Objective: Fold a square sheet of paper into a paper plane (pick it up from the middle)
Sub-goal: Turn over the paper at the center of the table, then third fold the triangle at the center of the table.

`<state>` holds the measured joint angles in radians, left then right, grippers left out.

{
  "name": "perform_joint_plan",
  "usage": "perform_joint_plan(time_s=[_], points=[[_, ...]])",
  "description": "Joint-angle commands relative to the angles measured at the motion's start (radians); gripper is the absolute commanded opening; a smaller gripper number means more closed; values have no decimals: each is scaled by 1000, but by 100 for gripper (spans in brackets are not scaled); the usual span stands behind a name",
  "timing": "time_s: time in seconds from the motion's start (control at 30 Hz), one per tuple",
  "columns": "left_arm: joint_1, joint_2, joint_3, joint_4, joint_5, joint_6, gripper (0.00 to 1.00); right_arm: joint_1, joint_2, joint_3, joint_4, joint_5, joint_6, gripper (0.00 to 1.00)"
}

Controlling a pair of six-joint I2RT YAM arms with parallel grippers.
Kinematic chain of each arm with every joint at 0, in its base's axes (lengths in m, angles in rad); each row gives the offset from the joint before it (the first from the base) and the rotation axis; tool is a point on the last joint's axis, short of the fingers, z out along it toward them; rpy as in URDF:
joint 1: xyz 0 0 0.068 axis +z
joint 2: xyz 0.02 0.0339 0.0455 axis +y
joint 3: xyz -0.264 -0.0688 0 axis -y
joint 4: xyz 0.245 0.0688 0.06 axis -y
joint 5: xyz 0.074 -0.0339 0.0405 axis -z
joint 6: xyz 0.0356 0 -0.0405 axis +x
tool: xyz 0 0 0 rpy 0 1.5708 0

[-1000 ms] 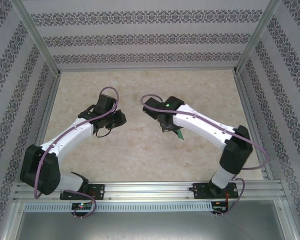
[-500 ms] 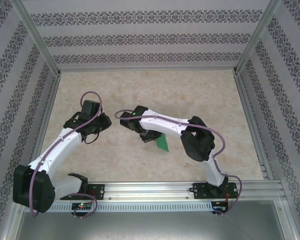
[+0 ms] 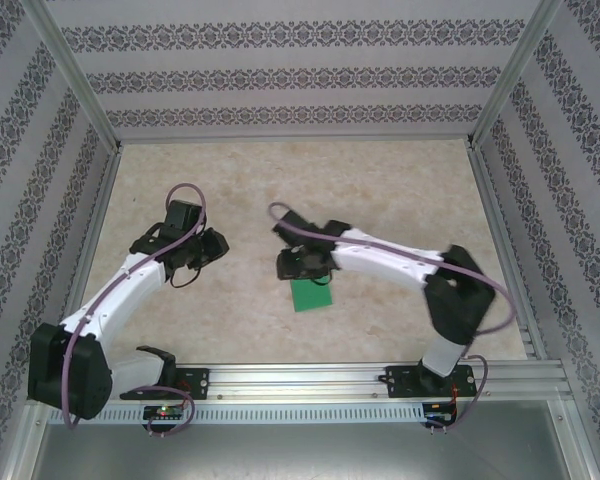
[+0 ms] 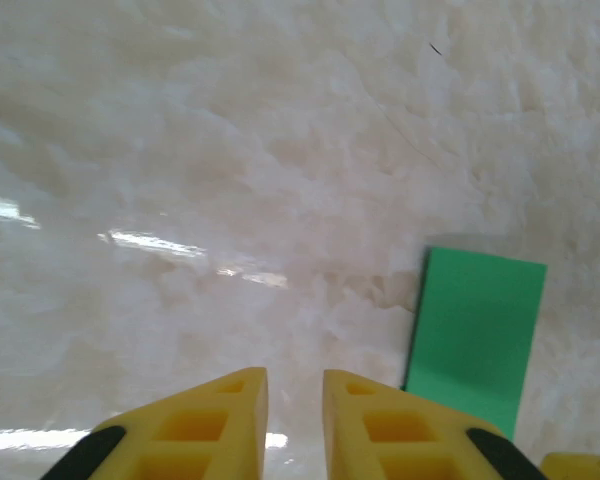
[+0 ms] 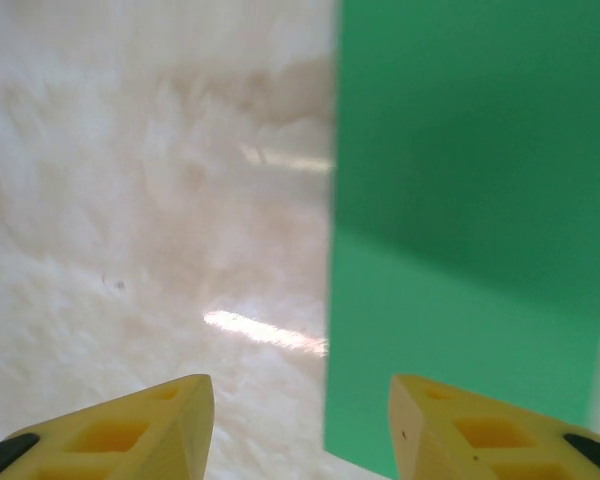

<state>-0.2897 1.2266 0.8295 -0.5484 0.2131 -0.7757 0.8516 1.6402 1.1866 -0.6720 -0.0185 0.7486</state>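
right arm's swung in toward the middle and dropped its load: a second ago the green bit was pinched under it, now the square sheet of paper (image 3: 311,295) lies flat on the table (image 3: 380,180), just on the near side of the right gripper (image 3: 298,266). that pincer is spread wide with nothing between the fingers, so i'd call it a release, not a grab. no dart shape or ridge yet, just a plain flat green patch, so the folding looks barely begun, if at all.

left gripper (image 3: 212,247) has pulled back a little and sits well off to the sheet's left. its fingers are nearly together, with a slim gap and nothing in it.

room-wise it's fine: the sheet's edges are all free and bare tabletop runs all round it. the near rail (image 3: 300,378) is the closest boundary, and the patterned walls (image 3: 280,70) are well away.
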Motion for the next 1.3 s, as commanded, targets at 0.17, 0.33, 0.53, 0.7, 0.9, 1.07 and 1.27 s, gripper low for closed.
perform_joint_plan(time_s=[0.17,0.33,0.53,0.7,0.9,1.07,1.27], points=[[-215,270,156,116,127,-9,23,-292,-261,-479,541,-235,107,57],[-297,399,221,139,143,-17,23,-344,-196,-502,601,-326,64,56],[-308,495,242,186,190,-34,24,-343,-41,-446,665,-422,28,56],[-308,519,267,174,185,-30,23,-340,67,-387,660,-472,-15,55],[-308,518,261,169,179,-32,22,-337,108,-361,672,-511,-40,54],[-307,503,244,165,174,-28,22,-339,131,-354,666,-521,-52,52],[-308,505,233,166,173,-27,22,-342,130,-364,694,-550,-45,49]])
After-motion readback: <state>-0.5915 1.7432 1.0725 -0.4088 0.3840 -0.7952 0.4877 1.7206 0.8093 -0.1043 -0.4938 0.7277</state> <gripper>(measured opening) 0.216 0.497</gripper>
